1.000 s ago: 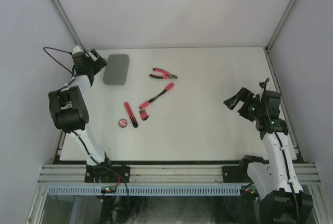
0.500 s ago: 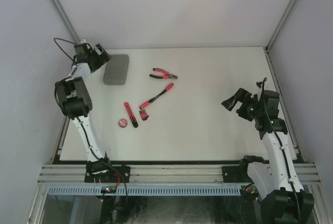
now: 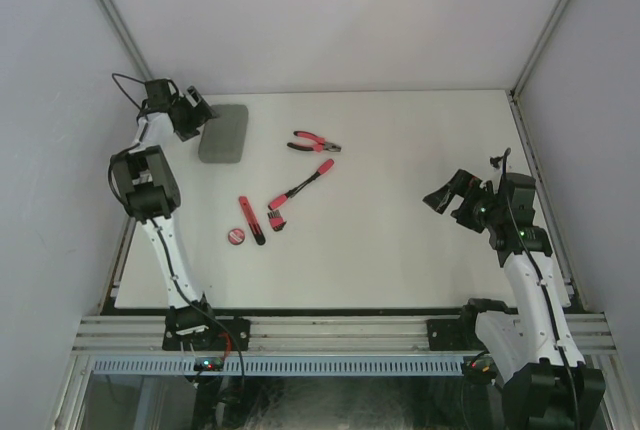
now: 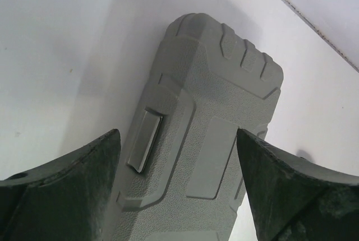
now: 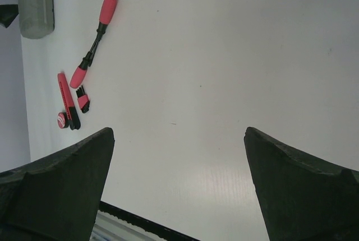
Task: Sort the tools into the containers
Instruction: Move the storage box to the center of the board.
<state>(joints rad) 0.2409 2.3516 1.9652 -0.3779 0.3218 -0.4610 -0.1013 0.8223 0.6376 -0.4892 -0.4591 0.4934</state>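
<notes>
Case first: the grey textured plastic rounded-rectangular tool case (image 4: pixel 207 112) lies shut near the surface's far-left corner, framed between the spread fingers of the left end effector (image 3: pixel 192 115) (open, nothing gripped). It looks rigid, light and grippy. The latch (image 4: pixel 145 148) on its long side seems the place to pry. The right end effector (image 3: pixel 445 196) gapes empty near the right edge.
</notes>
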